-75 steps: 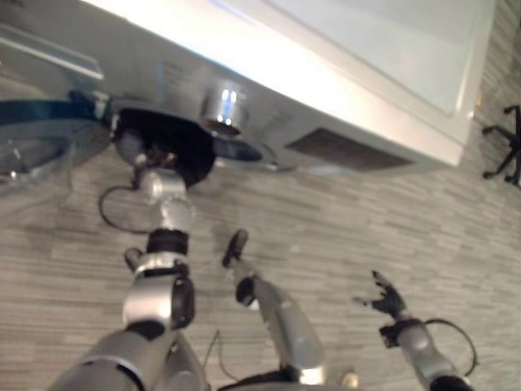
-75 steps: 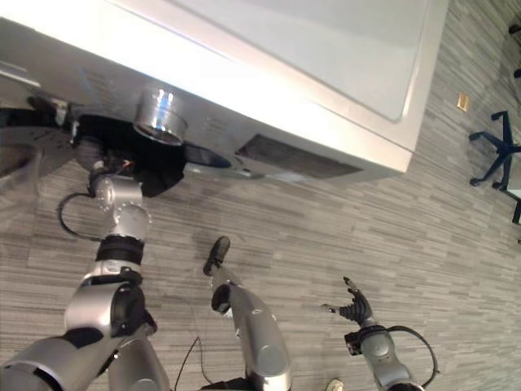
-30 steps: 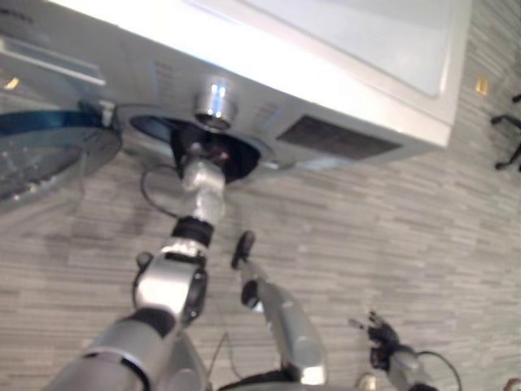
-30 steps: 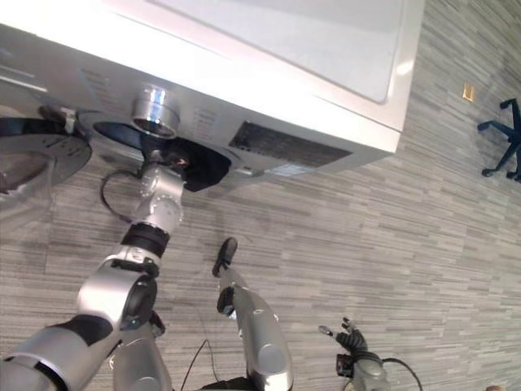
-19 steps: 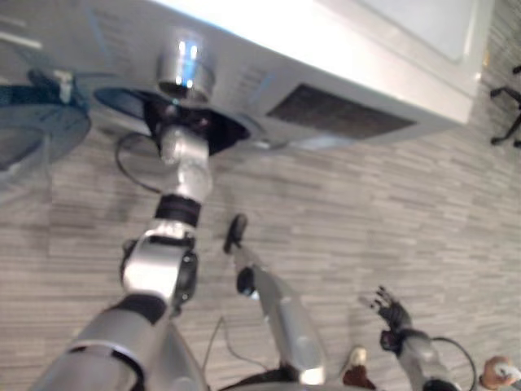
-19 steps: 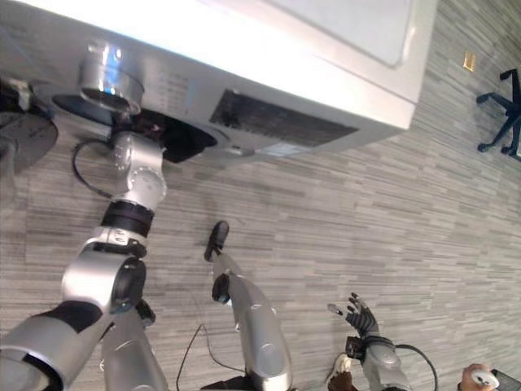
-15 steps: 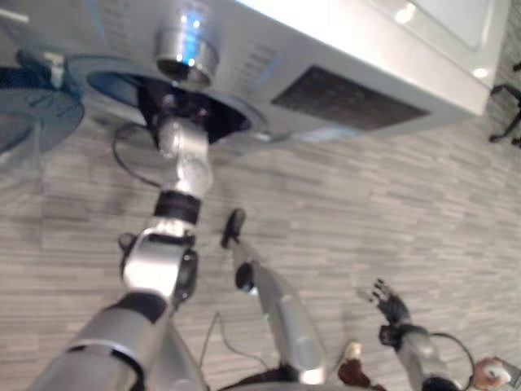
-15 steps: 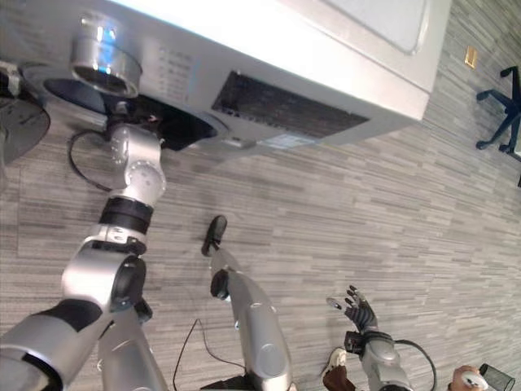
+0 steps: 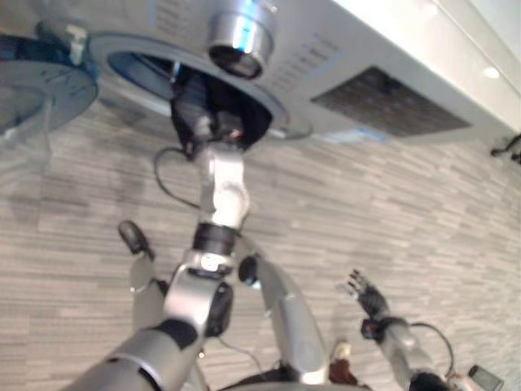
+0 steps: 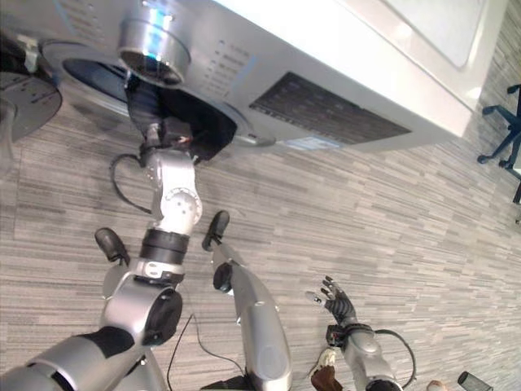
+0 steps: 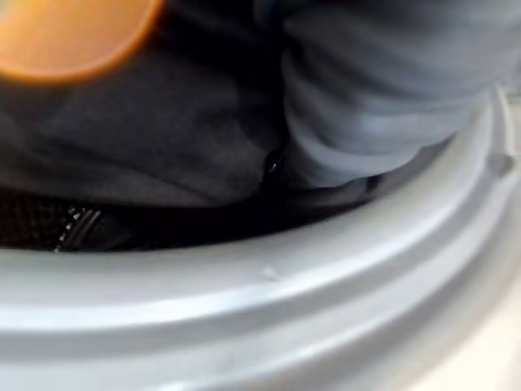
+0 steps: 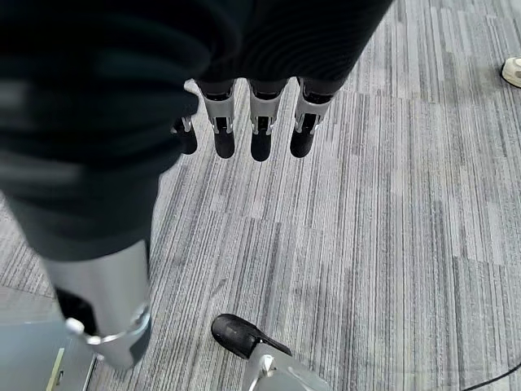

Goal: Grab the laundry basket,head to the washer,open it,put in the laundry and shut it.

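Left hand has gone deeper into the washer drum, fingers hidden; laundry nearly loaded. Right hand hangs open.

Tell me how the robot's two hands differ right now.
The left hand reaches into the washer opening, at dark laundry; the right hand hangs free above the floor. The left hand's fingers are hidden; the right hand's are relaxed, holding nothing.
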### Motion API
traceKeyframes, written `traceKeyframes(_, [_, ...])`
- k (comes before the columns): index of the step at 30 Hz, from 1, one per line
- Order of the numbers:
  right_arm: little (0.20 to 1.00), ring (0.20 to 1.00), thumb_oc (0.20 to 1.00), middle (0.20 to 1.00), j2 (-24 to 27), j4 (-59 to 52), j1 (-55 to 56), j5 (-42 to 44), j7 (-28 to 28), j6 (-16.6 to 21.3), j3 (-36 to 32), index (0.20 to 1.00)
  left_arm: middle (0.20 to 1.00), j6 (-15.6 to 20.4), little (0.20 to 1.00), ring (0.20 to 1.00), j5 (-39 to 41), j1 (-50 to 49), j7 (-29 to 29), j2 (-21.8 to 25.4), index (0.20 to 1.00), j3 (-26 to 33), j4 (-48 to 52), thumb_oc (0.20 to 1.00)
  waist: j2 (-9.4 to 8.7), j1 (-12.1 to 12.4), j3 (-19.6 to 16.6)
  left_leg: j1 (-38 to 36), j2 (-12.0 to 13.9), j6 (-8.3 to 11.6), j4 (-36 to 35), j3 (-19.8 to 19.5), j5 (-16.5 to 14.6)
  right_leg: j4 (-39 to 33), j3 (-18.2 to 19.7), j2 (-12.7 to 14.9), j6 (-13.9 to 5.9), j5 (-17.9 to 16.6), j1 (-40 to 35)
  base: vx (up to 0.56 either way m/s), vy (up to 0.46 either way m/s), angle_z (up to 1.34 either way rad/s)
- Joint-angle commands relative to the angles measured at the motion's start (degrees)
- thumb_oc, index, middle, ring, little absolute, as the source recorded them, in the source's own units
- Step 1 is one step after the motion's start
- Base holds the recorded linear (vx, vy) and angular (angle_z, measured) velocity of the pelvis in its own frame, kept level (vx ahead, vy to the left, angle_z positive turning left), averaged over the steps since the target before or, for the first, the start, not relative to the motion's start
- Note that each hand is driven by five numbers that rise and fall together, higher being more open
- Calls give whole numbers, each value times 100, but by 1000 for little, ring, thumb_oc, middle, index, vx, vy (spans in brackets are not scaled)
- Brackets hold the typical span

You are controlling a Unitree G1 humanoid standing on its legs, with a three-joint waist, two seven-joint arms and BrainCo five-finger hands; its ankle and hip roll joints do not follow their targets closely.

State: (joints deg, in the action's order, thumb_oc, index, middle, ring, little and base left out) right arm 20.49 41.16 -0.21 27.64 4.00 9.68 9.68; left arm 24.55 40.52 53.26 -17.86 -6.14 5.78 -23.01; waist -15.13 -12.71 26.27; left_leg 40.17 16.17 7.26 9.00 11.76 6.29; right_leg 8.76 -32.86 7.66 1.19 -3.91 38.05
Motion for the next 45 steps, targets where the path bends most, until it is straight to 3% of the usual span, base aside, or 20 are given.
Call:
traceKeyframes(1, [1000,1000,1000,1000,381,-561,-132,270,-66,8,-13,1000,200,216,200,200,-418,520,117,-82,200,-303,433,200,-650,99,352,78,107,-116,1441,-132,-1425,-110,102,-3,-504,-26,149,0,0,0])
traceKeyframes(8, [1000,1000,1000,1000,719,-969,-160,517,-10,15,18,1000,200,393,200,200,-109,711,19,8,200,-123,242,200,-688,27,352,348,133,-101,1557,-213,-1449,-67,80,7,-502,-30,408,0,0,0])
traceKeyframes(12, [1000,1000,1000,1000,941,-1130,-208,608,16,42,77,1000,200,579,200,200,450,984,12,416,200,338,-275,200,-676,-16,352,526,195,-94,1714,-274,-1528,4,68,-16,-479,37,570,0,0,0])
traceKeyframes(13, [1000,1000,1000,1000,1076,-1186,-246,594,22,49,84,1000,200,582,200,200,603,1098,-6,743,200,483,-595,200,-674,-29,352,607,219,-102,1793,-310,-1559,38,60,-33,-473,69,642,0,0,0])
traceKeyframes(19, [1000,1000,1000,1000,1337,-1289,-266,639,74,45,27,1000,200,439,200,200,1019,1612,136,1621,200,504,-1526,200,-635,-97,352,772,267,-89,1903,-403,-1595,167,45,-64,-458,160,809,15,-12,3])
traceKeyframes(22, [1000,1000,1000,1000,1418,-1342,-293,671,102,35,-2,1000,200,412,200,200,1118,1820,198,1839,200,481,-1789,200,-633,-119,352,825,278,-83,1949,-435,-1615,209,37,-83,-446,200,869,22,-24,6])
traceKeyframes(30, [1000,1000,1000,1000,1777,-1638,-289,676,182,6,-45,1000,200,415,200,200,1259,2689,229,2527,200,94,-2167,200,-666,-235,352,922,331,-56,2117,-518,-1709,226,-34,-152,-471,175,911,9,-17,1])
traceKeyframes(36, [1000,1000,1000,1000,2071,-1796,-291,681,241,-23,67,1000,200,436,200,200,1259,3260,138,2653,200,-204,-2372,200,-662,-285,352,887,342,-36,2152,-500,-1751,197,-30,-202,-466,170,876,0,-5,0])
traceKeyframes(45, [1000,1000,1000,1000,2505,-2279,-199,633,247,-44,-148,1000,200,83,200,200,593,4661,-133,3724,200,-1517,-3454,200,-626,-414,352,786,316,-18,2200,-450,-1770,121,55,-303,-441,189,746,2,-10,-1])
